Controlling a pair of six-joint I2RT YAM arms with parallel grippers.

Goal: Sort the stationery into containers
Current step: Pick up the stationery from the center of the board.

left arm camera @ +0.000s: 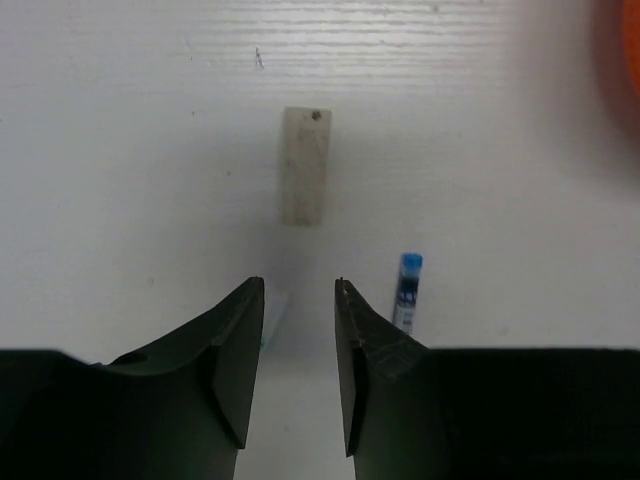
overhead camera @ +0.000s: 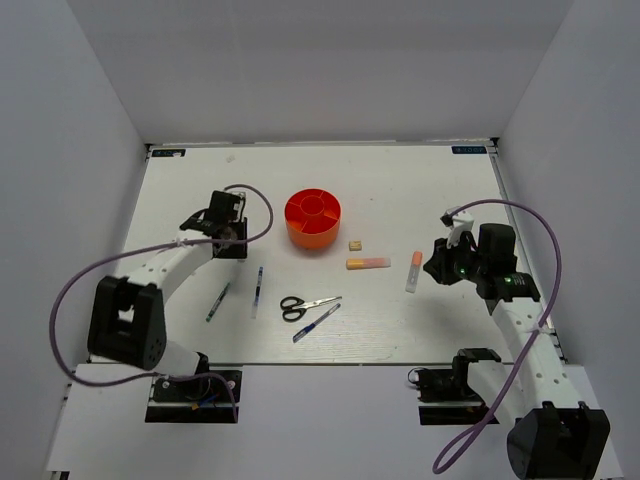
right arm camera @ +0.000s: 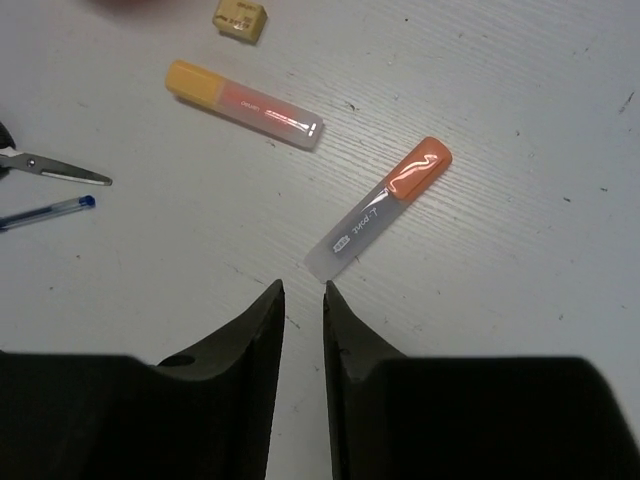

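Observation:
The orange organiser (overhead camera: 313,218) stands at mid table; its edge shows in the left wrist view (left arm camera: 630,50). The tan eraser (overhead camera: 355,245), orange-yellow marker (overhead camera: 367,263) and white-orange tube (overhead camera: 413,271) lie to its right. The scissors (overhead camera: 305,306), one blue pen (overhead camera: 316,322), another blue pen (overhead camera: 258,290) and the green pen (overhead camera: 218,301) lie nearer the front. My left gripper (overhead camera: 232,240) (left arm camera: 300,285) is open and empty, just left of that blue pen's tip (left arm camera: 408,290). My right gripper (overhead camera: 437,262) (right arm camera: 302,288) is narrowly open and empty, just short of the tube's white end (right arm camera: 380,205).
A pale rectangular patch (left arm camera: 305,166) lies on the table ahead of my left fingers. The right wrist view also shows the marker (right arm camera: 243,103), eraser (right arm camera: 240,17), scissor blades (right arm camera: 55,171) and a blue pen (right arm camera: 50,211). White walls enclose the table.

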